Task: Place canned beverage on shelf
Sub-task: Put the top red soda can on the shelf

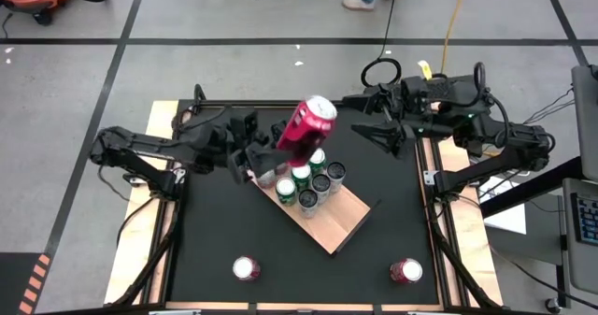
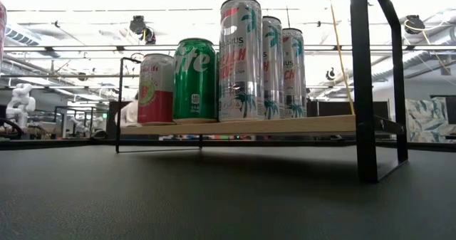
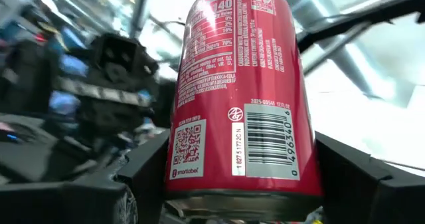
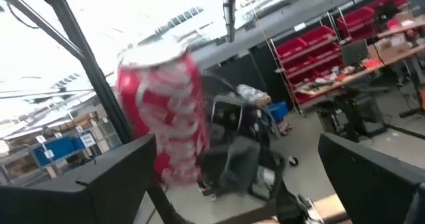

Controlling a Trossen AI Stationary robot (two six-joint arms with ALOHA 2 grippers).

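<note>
Red can [image 1: 306,127] tilted in left gripper [image 1: 257,156]

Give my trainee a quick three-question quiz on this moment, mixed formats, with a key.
1. True or false: the left gripper holds the red can above the shelf.
2. Multiple choice: how do the right gripper's jaws stand? A) shut on a can B) open, holding nothing C) out of view
3. How many cans stand on the black table near its front edge, off the shelf?

Key: 1 true; 2 B; 3 two, one front left and one front right.
</note>
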